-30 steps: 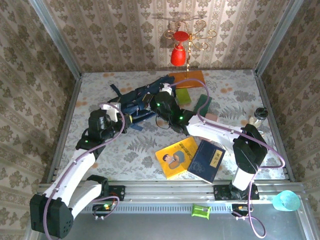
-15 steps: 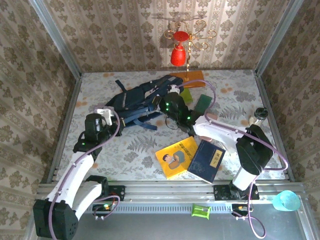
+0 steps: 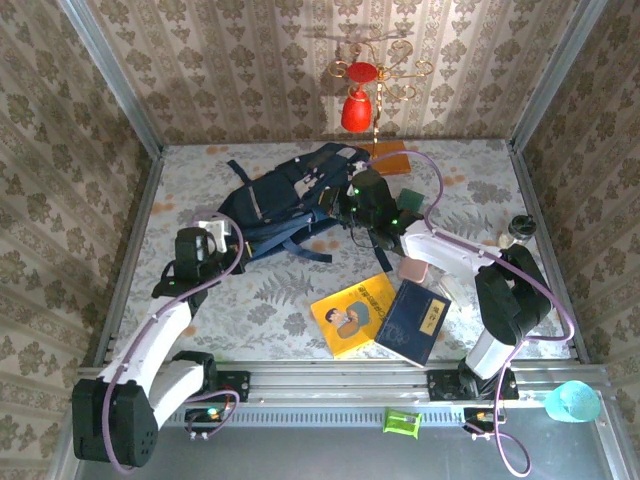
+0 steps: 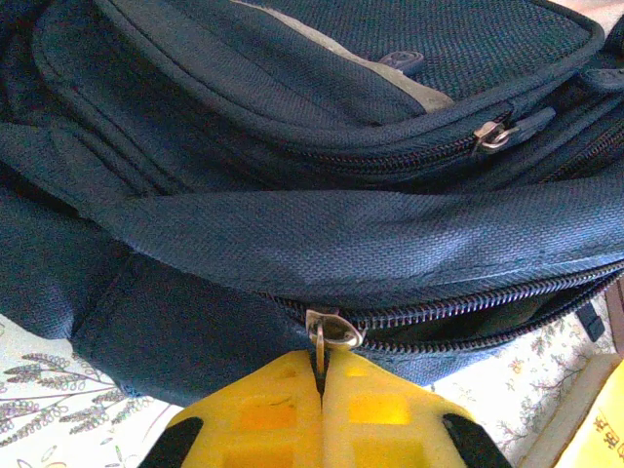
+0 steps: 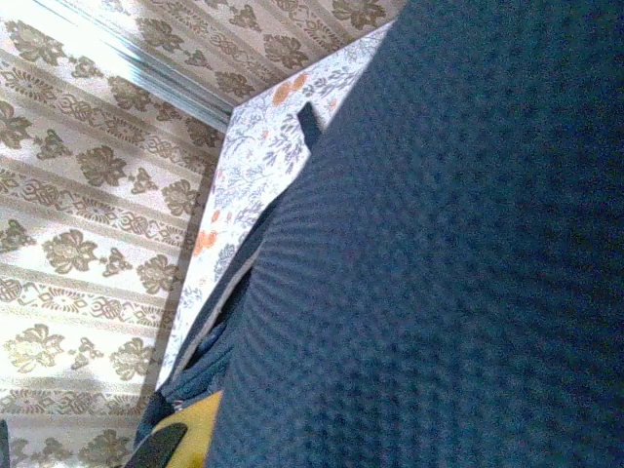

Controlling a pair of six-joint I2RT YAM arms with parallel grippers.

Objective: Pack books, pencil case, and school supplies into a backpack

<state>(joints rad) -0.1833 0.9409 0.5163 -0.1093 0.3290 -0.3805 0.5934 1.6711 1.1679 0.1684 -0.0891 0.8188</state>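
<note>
Evidently left gripper (image 4: 320,369) clamps zip pull (image 4: 331,328) to open backpack (image 3: 278,192); right gripper (image 3: 352,198) anchors fabric, jaw state unclear

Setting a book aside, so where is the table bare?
Bare: the floral table between the big navy fabric backpack and the flat bright yellow book, and its far right corner. Crowded between backpack and dark navy book.

Overhead | backpack (image 3: 285,195) lies at the table's far centre, straps splayed | left gripper (image 3: 222,230) at its near-left corner, right gripper (image 3: 345,195) at its right end | yellow book (image 3: 350,315) and navy book (image 3: 412,322) touching, near front edge | pink piece (image 3: 411,270) just behind them
</note>
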